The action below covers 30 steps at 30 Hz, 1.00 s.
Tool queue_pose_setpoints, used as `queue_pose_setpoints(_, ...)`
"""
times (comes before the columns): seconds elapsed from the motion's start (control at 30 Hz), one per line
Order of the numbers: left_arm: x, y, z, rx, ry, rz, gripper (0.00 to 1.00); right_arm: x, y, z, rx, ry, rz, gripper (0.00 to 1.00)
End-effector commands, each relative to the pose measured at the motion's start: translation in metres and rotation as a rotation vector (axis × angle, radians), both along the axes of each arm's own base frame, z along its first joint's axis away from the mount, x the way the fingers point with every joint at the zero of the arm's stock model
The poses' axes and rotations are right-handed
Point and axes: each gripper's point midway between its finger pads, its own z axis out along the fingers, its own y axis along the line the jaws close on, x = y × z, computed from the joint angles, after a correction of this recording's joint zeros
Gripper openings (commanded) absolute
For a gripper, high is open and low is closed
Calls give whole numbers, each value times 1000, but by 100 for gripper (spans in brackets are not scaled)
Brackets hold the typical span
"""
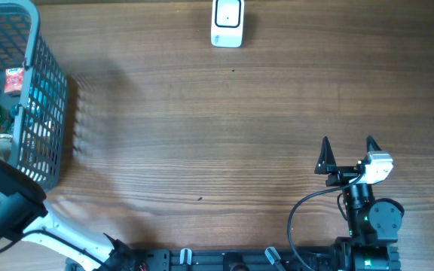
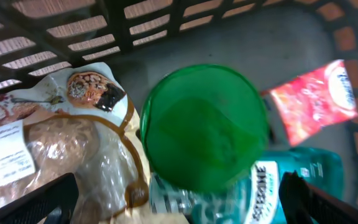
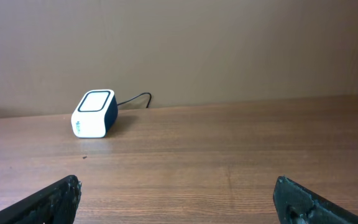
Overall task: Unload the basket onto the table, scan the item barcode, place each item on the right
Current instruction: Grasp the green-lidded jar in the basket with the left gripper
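L hand (image 2: 179, 205) wide open, in basket (image 1: 47, 113) over green-cap bottle (image 2: 204, 127) | R hand (image 1: 347, 150) wide open above counter (image 1: 202, 113) | scanner (image 1: 227, 22) at far edge, well apart from both

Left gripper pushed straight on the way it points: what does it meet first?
Most likely the round green plastic lid, sitting dead centre between the open fingers; depth is unclear.
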Motion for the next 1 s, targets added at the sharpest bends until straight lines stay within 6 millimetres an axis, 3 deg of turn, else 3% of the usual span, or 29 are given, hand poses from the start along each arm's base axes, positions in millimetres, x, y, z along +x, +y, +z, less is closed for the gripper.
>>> queue_pose_setpoints(0.0, 0, 7, -20, -6, 23, 29, 100, 0, -2, 1, -6, -6, -13, 100)
queue_pose_setpoints(0.2, 8, 15, -23, 15, -5, 37, 100, 0, -2, 1, -6, -6, -13, 100)
queue_pose_setpoints(0.47, 17, 12, -48, -20, -2, 32, 99, 0, -2, 1, -6, -6, -13, 100)
queue_pose_setpoints(0.67, 19, 11, -47, -24, -11, 28, 61, 0, -2, 1, -6, -6, -13, 100)
queue_pose_setpoints(0.97, 17, 9, -48, -33, -1, 28, 48, 0, -2, 1, -6, -6, -13, 100)
